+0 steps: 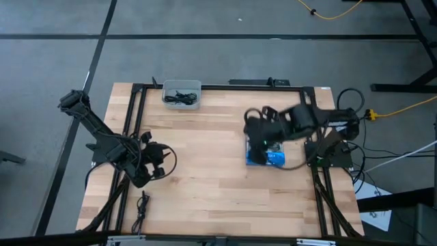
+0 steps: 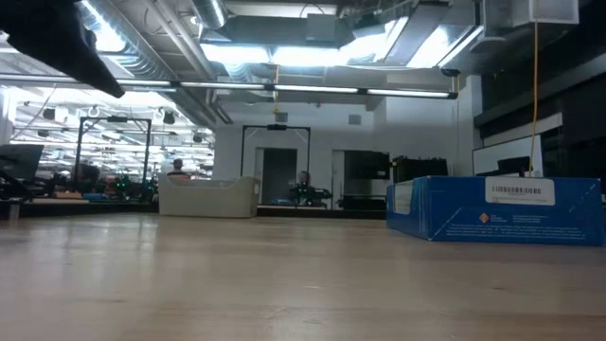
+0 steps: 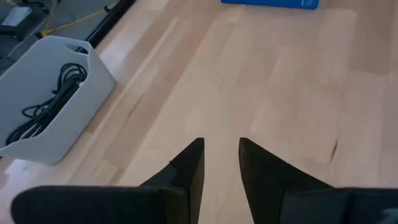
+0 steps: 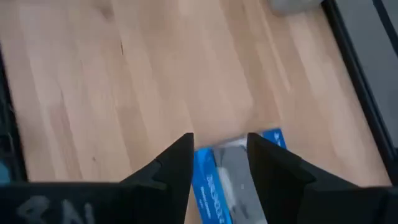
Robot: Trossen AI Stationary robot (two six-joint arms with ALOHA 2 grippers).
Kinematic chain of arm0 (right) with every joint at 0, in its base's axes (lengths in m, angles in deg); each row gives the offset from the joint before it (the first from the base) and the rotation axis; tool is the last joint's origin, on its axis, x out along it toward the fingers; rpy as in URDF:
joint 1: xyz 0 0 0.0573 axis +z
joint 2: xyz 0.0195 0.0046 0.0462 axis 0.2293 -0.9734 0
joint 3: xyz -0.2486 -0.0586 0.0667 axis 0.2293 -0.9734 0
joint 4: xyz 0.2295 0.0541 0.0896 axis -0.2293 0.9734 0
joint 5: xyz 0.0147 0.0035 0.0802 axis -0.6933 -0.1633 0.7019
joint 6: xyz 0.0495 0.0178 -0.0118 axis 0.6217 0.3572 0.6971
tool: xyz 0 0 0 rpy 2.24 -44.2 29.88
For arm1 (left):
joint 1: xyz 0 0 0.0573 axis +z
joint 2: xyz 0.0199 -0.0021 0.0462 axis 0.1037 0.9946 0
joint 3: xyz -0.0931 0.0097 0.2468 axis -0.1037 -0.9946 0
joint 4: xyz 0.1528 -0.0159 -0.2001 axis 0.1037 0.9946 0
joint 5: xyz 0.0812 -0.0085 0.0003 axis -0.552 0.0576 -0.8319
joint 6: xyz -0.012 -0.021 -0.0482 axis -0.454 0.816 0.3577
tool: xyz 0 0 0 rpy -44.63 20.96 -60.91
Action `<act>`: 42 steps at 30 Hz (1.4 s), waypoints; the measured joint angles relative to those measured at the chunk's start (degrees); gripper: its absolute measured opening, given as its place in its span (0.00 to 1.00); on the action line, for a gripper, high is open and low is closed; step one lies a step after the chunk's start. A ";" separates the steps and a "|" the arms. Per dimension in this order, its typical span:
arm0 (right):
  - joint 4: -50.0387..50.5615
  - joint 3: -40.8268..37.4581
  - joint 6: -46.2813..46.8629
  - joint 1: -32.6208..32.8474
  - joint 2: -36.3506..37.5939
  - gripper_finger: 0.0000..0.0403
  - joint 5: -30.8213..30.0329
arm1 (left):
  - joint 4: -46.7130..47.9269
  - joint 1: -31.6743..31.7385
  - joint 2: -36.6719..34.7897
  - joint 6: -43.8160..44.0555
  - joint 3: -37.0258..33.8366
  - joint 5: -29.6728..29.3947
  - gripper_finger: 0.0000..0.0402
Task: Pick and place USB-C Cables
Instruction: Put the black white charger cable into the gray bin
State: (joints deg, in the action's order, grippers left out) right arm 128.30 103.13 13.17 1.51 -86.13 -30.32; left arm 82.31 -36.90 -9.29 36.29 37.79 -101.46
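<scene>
My right gripper [image 4: 219,163] is open and hangs over the flat blue box [image 1: 273,158] on the right half of the table. In the right wrist view a silvery-grey patch shows on the blue box [image 4: 205,180], between the two fingers and below them. A grey bin [image 1: 181,94] at the far edge holds black cables [image 3: 53,102]. One more black cable [image 1: 142,205] lies on the table near the near-left corner. My left gripper [image 3: 221,158] waits at the table's left edge, open by a narrow gap over bare wood.
The wooden table has a black frame along its edges [image 1: 136,123]. The blue box [image 2: 502,208] stands low on the right in the low view, with the bin [image 2: 208,197] far off. A yellow cord [image 1: 403,106] runs on the floor beyond the right edge. The table's middle is bare wood.
</scene>
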 joint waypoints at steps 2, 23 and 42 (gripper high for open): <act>0.09 -4.54 2.05 2.22 1.13 0.38 -1.95 | -0.54 0.54 0.00 -0.27 0.00 -0.32 0.23; -26.22 -51.81 23.61 11.14 4.90 0.38 -1.04 | -0.37 10.52 0.05 -5.44 0.00 -4.77 0.23; -48.90 -64.12 13.64 13.73 14.35 0.38 8.34 | -0.56 15.65 0.05 -7.49 0.00 -5.93 0.23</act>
State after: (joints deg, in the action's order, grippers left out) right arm 79.40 39.01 26.81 15.23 -71.77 -21.98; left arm 81.74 -21.25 -9.24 28.80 37.79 -107.39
